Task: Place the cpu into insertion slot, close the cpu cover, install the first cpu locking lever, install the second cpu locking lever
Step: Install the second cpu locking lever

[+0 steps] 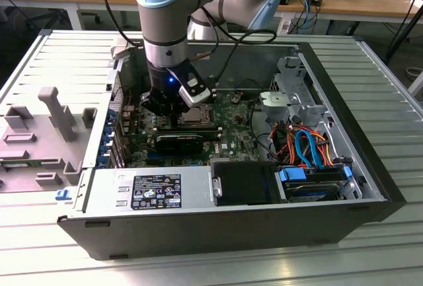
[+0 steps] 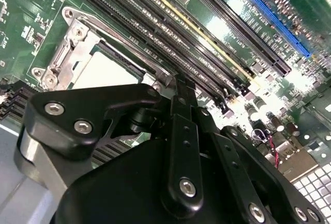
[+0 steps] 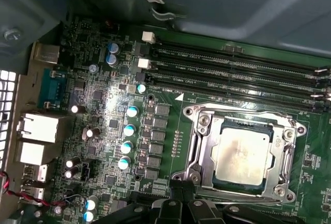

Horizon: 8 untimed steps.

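The cpu lies flat in the insertion slot on the green motherboard, its dull silver top showing. The cpu cover, a silver frame, lies down around it. A thin wire lever runs along the socket's edge beside the memory slots. My gripper is shut, its tips together at the socket's edge and low over the board. In the second wrist view the black gripper points just beside the cpu. In the exterior view the gripper stands just left of the cpu.
Long black memory slots run beside the socket. Capacitors stand on the board. The open computer case holds a power supply, a drive cage and coloured cables. A grey fixture lies at the exterior view's left.
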Each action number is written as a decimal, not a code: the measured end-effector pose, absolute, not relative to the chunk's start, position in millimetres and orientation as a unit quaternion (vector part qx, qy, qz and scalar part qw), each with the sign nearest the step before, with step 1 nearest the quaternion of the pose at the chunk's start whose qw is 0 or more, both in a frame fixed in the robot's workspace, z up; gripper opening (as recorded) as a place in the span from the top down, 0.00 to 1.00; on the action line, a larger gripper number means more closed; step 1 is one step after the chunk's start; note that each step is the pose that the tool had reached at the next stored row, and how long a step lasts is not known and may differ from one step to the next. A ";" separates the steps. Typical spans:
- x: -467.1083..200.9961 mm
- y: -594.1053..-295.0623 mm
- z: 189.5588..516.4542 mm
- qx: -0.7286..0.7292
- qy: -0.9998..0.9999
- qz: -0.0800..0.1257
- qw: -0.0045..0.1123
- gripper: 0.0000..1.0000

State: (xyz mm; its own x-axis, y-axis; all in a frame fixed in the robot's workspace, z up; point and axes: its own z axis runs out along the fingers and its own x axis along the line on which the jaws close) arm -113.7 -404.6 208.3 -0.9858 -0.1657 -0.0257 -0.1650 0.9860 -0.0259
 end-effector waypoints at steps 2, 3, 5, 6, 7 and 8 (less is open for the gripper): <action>-113.7 -404.3 208.8 -0.084 0.996 -0.012 0.014 0.89; -113.7 -404.2 209.8 -0.084 0.996 -0.012 0.014 0.89; -113.7 -404.1 216.6 -0.084 0.996 -0.012 0.014 0.89; -113.6 -404.1 220.0 -0.084 0.996 -0.012 0.014 0.89; -113.5 -404.0 222.2 -0.084 0.996 -0.012 0.014 0.89; -112.1 -403.9 225.2 -0.084 0.996 -0.012 0.014 0.89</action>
State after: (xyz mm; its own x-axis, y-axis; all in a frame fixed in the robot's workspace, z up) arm -112.1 -403.9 225.2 -0.9854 -0.1681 -0.0250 -0.1675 0.9855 -0.0257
